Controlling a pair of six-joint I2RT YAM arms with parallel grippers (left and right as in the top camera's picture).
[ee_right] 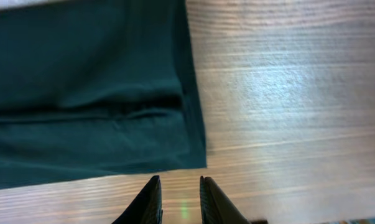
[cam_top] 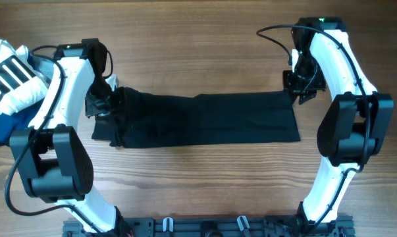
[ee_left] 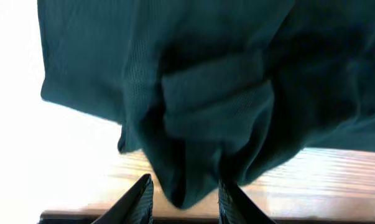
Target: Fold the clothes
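Left end effector part open, empty, above bunched shirt; right end effector slightly open, empty, just off hem; risk: one-sided pull drags it, skews fold.

Shirt: soft matt black cloth, finely knit; table: smooth wood, slight sheen, visible grain

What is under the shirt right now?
Only the wooden table shows, around the shirt. It lies as a flat folded band, so anything beneath is covered. Its left end bunches below the fingers of the left gripper.
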